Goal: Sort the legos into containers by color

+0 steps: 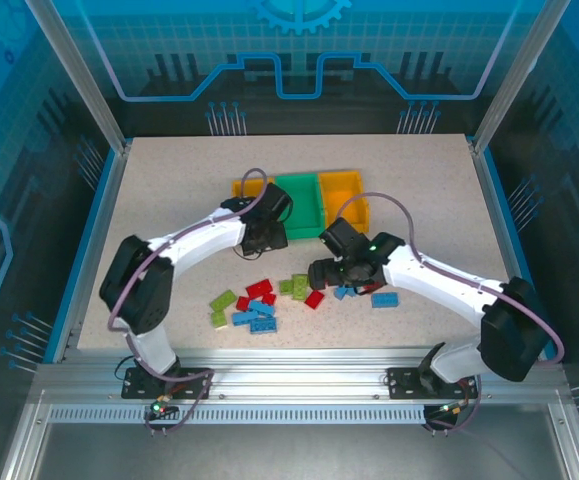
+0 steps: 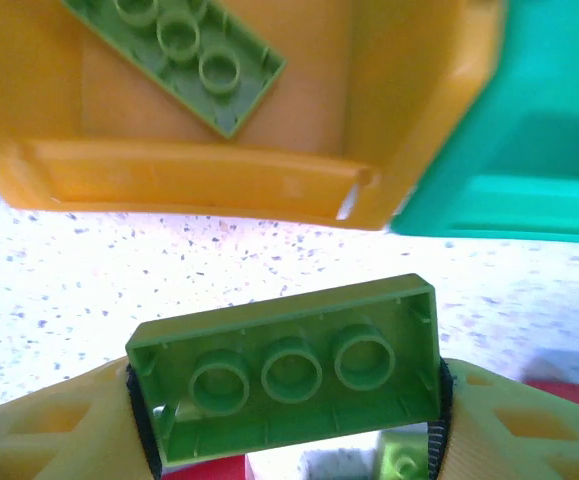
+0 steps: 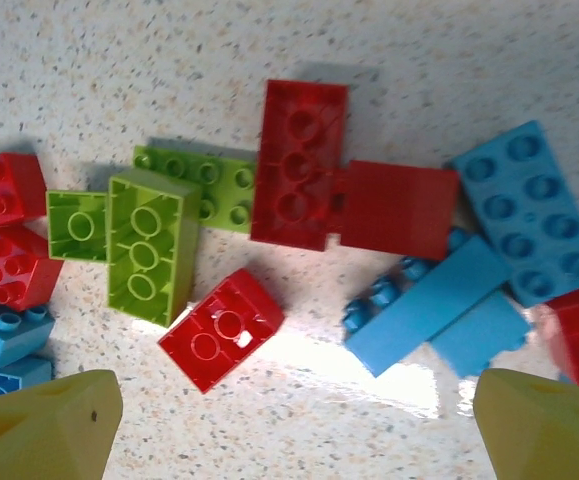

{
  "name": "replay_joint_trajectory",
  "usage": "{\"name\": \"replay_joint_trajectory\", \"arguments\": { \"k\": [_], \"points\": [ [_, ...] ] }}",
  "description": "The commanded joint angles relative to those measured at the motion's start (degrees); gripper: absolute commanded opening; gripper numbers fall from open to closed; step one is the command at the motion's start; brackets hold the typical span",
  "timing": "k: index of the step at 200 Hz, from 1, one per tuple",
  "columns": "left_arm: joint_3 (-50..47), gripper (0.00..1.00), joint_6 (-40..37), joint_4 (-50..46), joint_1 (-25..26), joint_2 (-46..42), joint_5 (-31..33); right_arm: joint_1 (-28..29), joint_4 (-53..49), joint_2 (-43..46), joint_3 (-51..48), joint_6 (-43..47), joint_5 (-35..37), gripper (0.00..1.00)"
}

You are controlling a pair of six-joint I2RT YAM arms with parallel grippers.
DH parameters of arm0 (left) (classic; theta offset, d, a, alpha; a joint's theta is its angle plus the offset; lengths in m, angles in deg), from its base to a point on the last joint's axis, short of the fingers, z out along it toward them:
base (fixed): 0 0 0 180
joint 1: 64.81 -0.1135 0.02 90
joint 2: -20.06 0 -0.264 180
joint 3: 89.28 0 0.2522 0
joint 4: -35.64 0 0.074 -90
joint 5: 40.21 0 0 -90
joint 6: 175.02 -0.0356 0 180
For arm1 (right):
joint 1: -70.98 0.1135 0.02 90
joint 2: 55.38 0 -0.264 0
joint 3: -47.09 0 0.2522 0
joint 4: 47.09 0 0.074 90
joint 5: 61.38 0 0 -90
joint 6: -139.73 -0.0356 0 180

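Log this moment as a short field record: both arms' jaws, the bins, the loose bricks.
left jaws: shut on a lime green studded plastic brick, its hollow underside toward the wrist camera
held brick position: just outside the left orange-yellow plastic bin
left bin contents: a second lime green brick
middle green plastic bin: joined to the left bin's side
right jaws: open, empty, above the loose bricks
loose bricks: red, blue and lime green, mixed on the speckled table

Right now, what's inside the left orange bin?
One lime green lego lies on the floor of the left orange bin. The bin's far part is cut off in the left wrist view, and the left arm partly covers it from above.
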Motion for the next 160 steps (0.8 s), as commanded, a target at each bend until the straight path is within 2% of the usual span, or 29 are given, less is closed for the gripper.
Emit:
{"name": "replay_joint_trajectory", "arguments": {
  "k": [1,23,72,121,160],
  "points": [
    [1.51,0.58,-4.46,-3.14,-1.67,-3.35,2.28,3.17,-1.17,-3.80,2.92,-5.42,1.74,0.92],
    [3.24,0.60,-8.10,-3.14,-5.14,-3.01,1.49,5.57,-0.50,-7.81,5.94,-8.18,2.89,0.92],
    [8.06,0.62,-14.00,-0.63,-11.78,4.39,-3.37,7.36,-1.34,-17.21,13.01,-9.49,2.98,0.91],
    [14.31,0.68,-17.15,-0.05,-13.35,10.80,-5.08,7.45,-2.55,-23.07,16.72,-9.90,3.55,0.83],
    [14.72,0.83,-16.94,0.41,-13.36,10.43,-5.82,7.14,-3.51,-26.09,19.27,-9.93,3.51,0.74]
  ]
}}
